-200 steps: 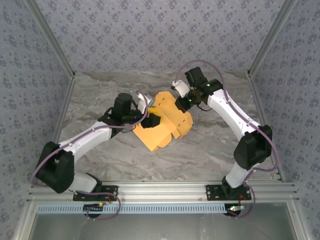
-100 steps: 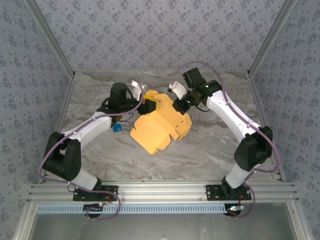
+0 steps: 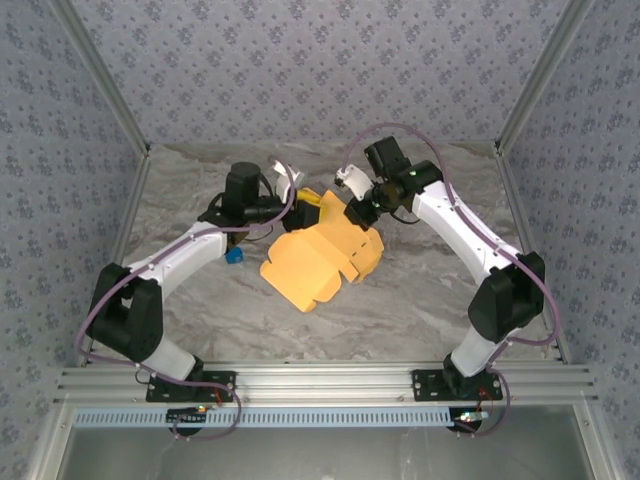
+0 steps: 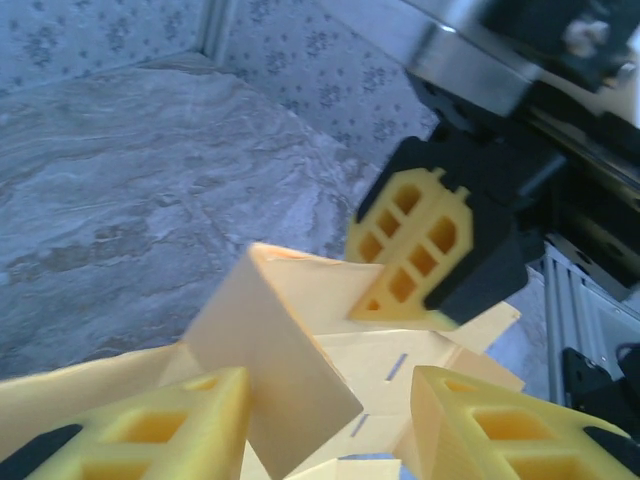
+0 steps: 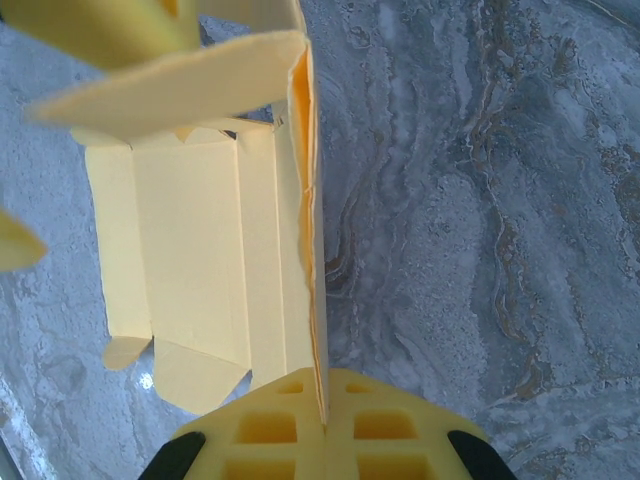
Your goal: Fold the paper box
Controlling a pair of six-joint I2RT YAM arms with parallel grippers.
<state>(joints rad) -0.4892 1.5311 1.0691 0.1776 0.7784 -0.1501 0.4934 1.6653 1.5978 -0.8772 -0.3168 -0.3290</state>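
Observation:
The paper box [image 3: 320, 258] is an orange-yellow die-cut sheet lying partly folded mid-table. My right gripper [image 3: 356, 212] is shut on its far right edge panel, which it holds upright; in the right wrist view the thin panel [image 5: 312, 230] runs straight into the closed fingers [image 5: 380, 435]. My left gripper [image 3: 296, 214] stands open at the sheet's far left corner. In the left wrist view a raised flap [image 4: 270, 355] stands between its spread fingertips [image 4: 150, 430], nearer the left one, and the right gripper's fingers [image 4: 415, 245] pinch the paper behind it.
A tiny blue cube [image 3: 234, 255] lies on the marble table [image 3: 420, 290] beside the left forearm. Patterned walls close in the far and side edges. The aluminium rail [image 3: 320, 380] with both arm bases runs along the near edge.
My left gripper has moved slightly back and up, uncovering the blue cube. The right gripper has shifted slightly left, still holding the edge panel.

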